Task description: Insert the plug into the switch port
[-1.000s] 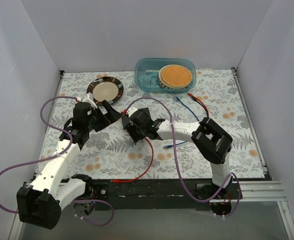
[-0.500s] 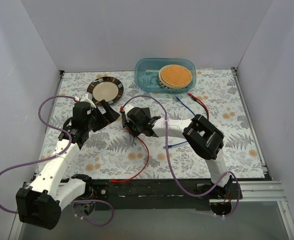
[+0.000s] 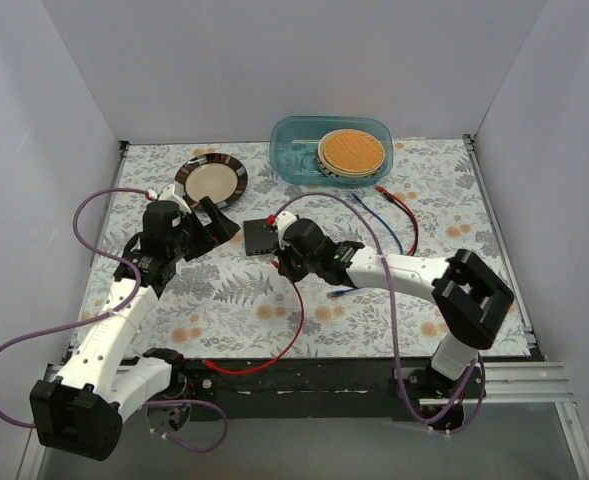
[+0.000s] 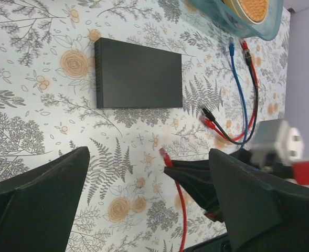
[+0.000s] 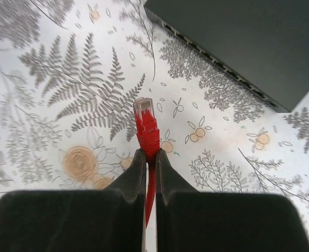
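The red plug has a clear tip and sticks out ahead of my right gripper, which is shut on the red cable just behind it. The plug hangs over the floral cloth, a short way from the flat dark grey switch box. The switch port row runs along the edge facing it. From above, the box lies just left of the right gripper. My left gripper stands open and holds nothing, left of the box. Its wrist view shows the box and plug.
A dark-rimmed round plate lies at the back left. A blue-green tub holding woven round mats stands at the back. Loose blue and red cables lie right of the box. The held red cable trails to the front edge.
My right gripper has shut on the red cable and drawn back rightward off the box, which now shows. Its elbow swung right. The left arm has barely moved.
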`<state>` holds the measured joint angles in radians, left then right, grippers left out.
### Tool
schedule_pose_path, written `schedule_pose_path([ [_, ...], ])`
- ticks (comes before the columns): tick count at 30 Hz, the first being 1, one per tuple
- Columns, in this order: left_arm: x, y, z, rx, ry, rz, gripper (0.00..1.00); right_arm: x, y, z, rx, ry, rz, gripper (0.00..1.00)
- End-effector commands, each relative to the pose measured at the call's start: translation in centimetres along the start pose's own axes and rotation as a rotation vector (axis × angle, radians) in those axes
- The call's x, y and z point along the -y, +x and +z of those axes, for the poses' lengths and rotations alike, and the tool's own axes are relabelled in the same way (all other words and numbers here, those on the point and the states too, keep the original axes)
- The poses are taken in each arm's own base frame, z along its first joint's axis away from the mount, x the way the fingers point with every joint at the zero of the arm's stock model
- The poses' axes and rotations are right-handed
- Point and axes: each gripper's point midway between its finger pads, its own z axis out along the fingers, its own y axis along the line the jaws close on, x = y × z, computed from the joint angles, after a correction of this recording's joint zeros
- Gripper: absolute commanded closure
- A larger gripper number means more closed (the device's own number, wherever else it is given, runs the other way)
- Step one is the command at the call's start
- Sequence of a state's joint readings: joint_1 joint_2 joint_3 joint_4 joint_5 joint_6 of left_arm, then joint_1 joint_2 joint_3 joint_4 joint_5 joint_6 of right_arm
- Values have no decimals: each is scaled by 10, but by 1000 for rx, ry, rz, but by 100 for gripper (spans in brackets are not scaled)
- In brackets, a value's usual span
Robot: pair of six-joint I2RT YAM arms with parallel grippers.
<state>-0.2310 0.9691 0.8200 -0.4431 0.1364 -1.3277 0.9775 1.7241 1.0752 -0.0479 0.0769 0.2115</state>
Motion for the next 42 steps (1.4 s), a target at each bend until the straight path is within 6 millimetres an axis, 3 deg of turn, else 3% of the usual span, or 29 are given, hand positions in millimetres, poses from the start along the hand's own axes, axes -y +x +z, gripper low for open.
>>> schedule_pose_path([
  [1,25,-6,-12,17,117,7,2,-2,-46,-49,171,14,65,99],
  [10,76,-2,-28,-48,385,-11,2,-5,-92,-119,427,-15,174,99],
  [19,108,5,-39,-82,535,-11,2,-14,-90,-120,426,-71,168,99],
  [28,148,43,-27,-179,591,64,21,-16,-105,-133,479,-81,206,99],
  [33,151,50,-20,-179,592,65,26,-17,-111,-140,501,-83,219,99],
  [42,152,61,-9,-205,585,57,60,-27,-116,-150,541,-153,244,99],
])
